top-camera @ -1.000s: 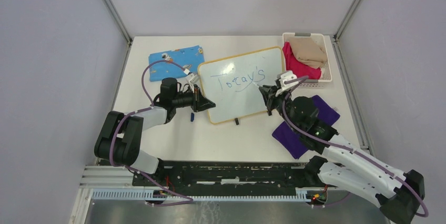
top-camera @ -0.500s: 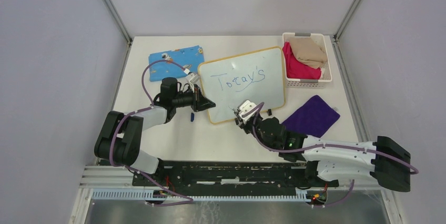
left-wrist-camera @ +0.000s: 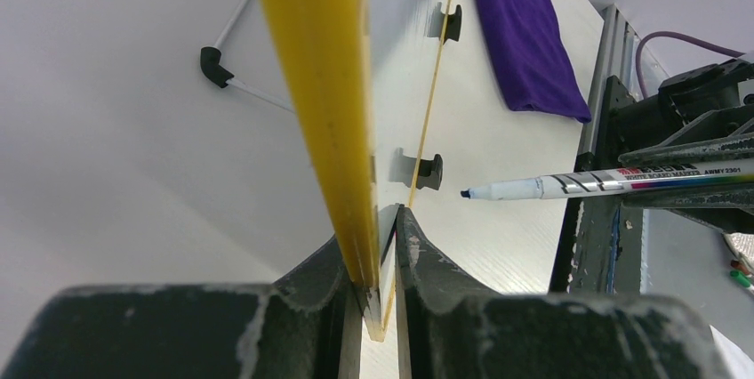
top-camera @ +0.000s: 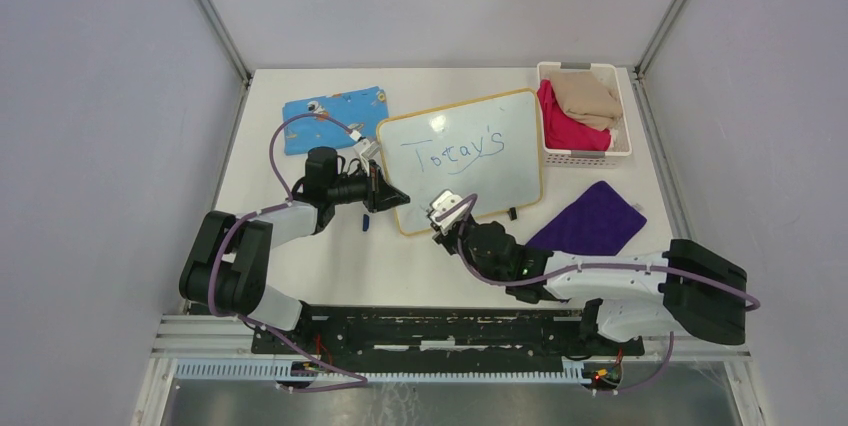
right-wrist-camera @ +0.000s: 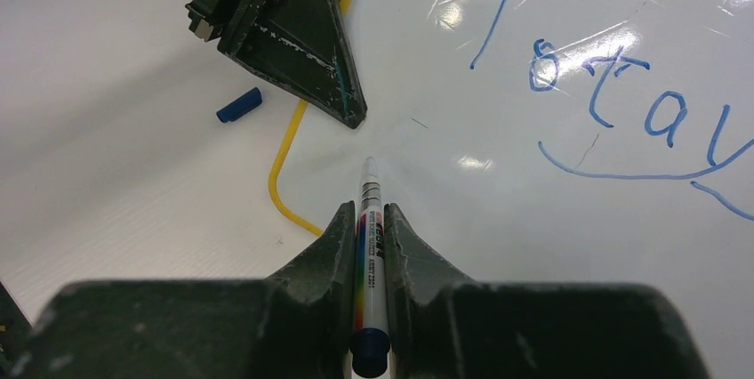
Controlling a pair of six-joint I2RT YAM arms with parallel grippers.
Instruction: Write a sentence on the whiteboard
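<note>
From above, the flat white whiteboard with a yellow-tan rim (top-camera: 505,181) rests on the tabletop (top-camera: 380,271), its corner pinched in the left hand (top-camera: 396,198). The blue handwritten sentence (top-camera: 458,148) reads only "Today's", so more words seem left to write. The left wrist view shows that hand narrow on the rim, the writing hidden. In the right wrist view, the right hand (right-wrist-camera: 369,219) clamps a slim white marker (right-wrist-camera: 368,185), tip ahead over blank board; contact is unclear.

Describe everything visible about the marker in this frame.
The marker is a slim white pen with black bands, rainbow-striped print and a dark blue rear end, uncapped, its blue tip bare. The right end effector is shut on its barrel. It points at the whiteboard near a yellow-rimmed corner; whether the tip touches is unclear.
</note>
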